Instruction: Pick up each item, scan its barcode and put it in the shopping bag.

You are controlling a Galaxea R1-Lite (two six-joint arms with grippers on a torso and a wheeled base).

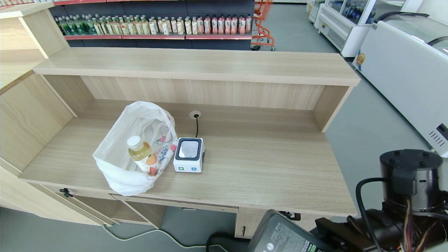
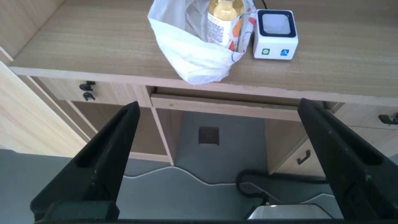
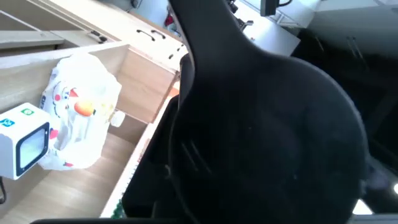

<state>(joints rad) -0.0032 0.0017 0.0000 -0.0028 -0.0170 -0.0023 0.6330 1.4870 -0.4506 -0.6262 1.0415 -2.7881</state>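
A white plastic shopping bag (image 1: 131,150) stands open on the left of the wooden counter (image 1: 266,164). Inside it a bottle (image 1: 140,154) with a white cap and yellowish drink leans upright. Just right of the bag, touching it, sits a white cube scanner (image 1: 189,154) with a dark glass top. In the left wrist view the bag (image 2: 193,43), bottle (image 2: 222,18) and scanner (image 2: 276,34) lie ahead, above the counter's front edge. My left gripper (image 2: 217,162) hangs open and empty, above counter height, in front of the counter's front edge. My right arm (image 1: 409,189) is off the counter's right front corner.
A raised back shelf (image 1: 196,64) and side walls box in the counter. A black cable (image 1: 197,126) runs from the scanner to a grommet. Drawers with black handles (image 2: 87,90) sit under the front edge. Drink shelves stand behind, freezers (image 1: 406,66) to the right.
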